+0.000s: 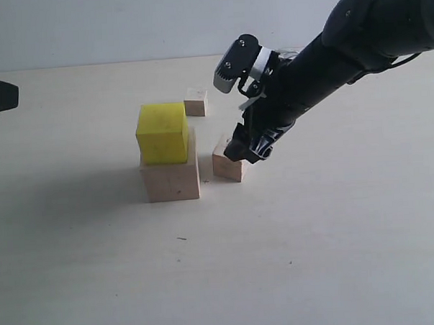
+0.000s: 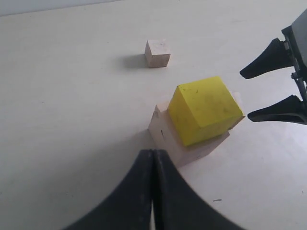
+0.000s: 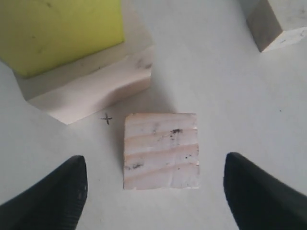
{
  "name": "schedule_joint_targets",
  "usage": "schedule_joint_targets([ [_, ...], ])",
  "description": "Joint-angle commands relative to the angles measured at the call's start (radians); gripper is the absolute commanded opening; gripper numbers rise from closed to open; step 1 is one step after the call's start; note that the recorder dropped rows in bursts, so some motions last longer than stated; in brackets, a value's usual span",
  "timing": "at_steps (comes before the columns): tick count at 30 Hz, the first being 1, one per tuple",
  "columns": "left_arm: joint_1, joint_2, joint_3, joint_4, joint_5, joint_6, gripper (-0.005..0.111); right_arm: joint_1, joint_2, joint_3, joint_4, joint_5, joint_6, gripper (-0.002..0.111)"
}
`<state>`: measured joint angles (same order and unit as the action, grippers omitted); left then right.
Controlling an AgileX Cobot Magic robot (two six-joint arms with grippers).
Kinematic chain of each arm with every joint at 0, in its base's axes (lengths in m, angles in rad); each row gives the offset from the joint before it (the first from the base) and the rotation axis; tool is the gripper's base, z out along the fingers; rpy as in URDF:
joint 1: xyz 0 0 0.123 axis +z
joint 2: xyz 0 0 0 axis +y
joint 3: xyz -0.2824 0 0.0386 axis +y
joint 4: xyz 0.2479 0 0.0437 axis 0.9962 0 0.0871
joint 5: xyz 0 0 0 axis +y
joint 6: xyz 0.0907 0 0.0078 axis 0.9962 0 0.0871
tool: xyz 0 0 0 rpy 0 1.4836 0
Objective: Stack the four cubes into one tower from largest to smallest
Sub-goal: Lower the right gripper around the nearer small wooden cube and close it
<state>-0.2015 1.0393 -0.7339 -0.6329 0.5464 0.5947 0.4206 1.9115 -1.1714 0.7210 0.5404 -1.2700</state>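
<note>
Right gripper [image 1: 249, 145] is spread wide and low over a small pale wood cube [image 1: 228, 166]. In the right wrist view its fingers [image 3: 53, 196] stand on either side of that cube [image 3: 160, 151], both clear of its sides, gripping nothing. That cube sits on the table [image 1: 315, 259] just beside the tower [image 1: 165, 156], not touching it. Tower is two high: yellow cube [image 1: 162, 132] on top of the large pale wood cube [image 1: 172, 182]. The yellow one is twisted a bit off square, so corners of the base show around it in the left wrist view [image 2: 192, 152]. Second small pale wood cube [image 1: 196, 102] sits alone on the table behind the tower, well apart from it. Left gripper [image 2: 152, 160] has its fingers pressed together, empty, off to the side and looking down at the tower from well above the table.
</note>
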Motion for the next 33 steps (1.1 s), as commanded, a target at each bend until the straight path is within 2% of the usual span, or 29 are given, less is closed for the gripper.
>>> schedule_joint_targets([
  [1, 0.003, 0.003, -0.005, 0.000, -0.004, -0.005, 0.000, 0.004, 0.034, -0.030, 0.013, -0.004, -0.005, 0.075],
  [25, 0.003, 0.003, -0.005, 0.000, 0.003, -0.005, 0.000, 0.004, 0.169, -0.083, 0.045, 0.006, -0.003, 0.072],
  [28, 0.003, 0.003, -0.005, 0.000, 0.003, -0.005, 0.000, 0.004, 0.171, -0.083, 0.045, 0.004, -0.003, 0.060],
  [33, 0.003, 0.003, -0.005, 0.002, 0.004, -0.005, 0.000, 0.004, 0.141, -0.083, 0.039, 0.030, 0.004, 0.019],
])
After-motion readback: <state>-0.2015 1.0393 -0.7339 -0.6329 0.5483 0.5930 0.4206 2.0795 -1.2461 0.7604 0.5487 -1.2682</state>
